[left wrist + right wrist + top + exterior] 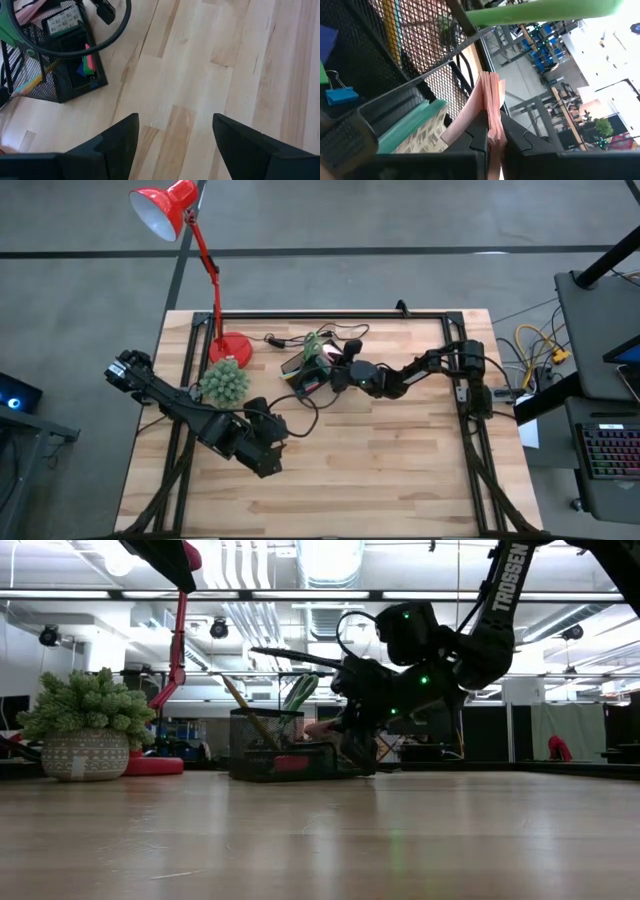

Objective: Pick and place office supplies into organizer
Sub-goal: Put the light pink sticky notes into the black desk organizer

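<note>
Right wrist view: right hand (492, 142) clamped on upright pink sticky-note pad (490, 107), edge-on over organizer (375, 65).

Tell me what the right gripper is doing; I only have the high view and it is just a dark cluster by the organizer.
Observer: The right gripper is shut on the pink sticky-note pad, pinching its edge at the mesh organizer.
Operator: Is the pad in a compartment yet?
Observer: The right wrist view shows it upright beside the green-white patterned block, against the mesh wall; I cannot tell whether it is fully seated.
Operator: Anything else inside?
Observer: A blue binder clip lies in a low tray.
Operator: And the left arm?
Observer: The left gripper waits open over bare table, short of the organizer.
</note>
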### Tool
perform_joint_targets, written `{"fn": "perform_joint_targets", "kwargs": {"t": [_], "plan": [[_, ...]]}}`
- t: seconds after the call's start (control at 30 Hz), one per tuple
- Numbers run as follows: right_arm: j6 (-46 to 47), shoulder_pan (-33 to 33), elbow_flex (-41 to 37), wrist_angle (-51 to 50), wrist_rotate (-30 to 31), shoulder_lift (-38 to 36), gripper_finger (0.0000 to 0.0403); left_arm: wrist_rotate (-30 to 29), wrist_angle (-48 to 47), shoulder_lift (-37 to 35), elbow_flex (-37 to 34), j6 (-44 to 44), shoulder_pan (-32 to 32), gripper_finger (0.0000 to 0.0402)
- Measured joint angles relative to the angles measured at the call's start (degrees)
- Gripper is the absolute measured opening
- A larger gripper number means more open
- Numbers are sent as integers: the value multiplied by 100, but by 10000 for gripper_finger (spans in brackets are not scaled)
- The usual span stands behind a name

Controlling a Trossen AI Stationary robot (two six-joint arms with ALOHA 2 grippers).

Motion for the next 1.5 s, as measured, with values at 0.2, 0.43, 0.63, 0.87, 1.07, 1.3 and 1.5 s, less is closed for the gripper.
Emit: {"fn": "perform_joint_targets", "kwargs": {"t": [0.2, 0.43, 0.63, 0.87, 1.07, 1.3, 1.5], "plan": [[167, -9, 73, -369, 20, 0, 14, 1, 1, 0, 0, -3, 0, 239], [319, -7, 75, -474, 28, 0, 40, 18, 0, 0, 0, -3, 0, 239], [323, -7, 75, -684, 38, 0, 114, 61, 0, 0, 0, 1, 2, 239], [296, 70, 90, -808, 425, -24, 193, 62, 0, 0, 0, 3, 0, 239], [131, 232, 143, -808, 830, -28, 226, 63, -2, 0, 0, 8, 1, 239], [-23, 390, 143, -812, 835, -37, 235, 65, -2, 0, 0, 10, 0, 239], [-454, 560, 219, -818, 1430, -58, 235, 68, -4, 1, 0, 10, 1, 239]]}}
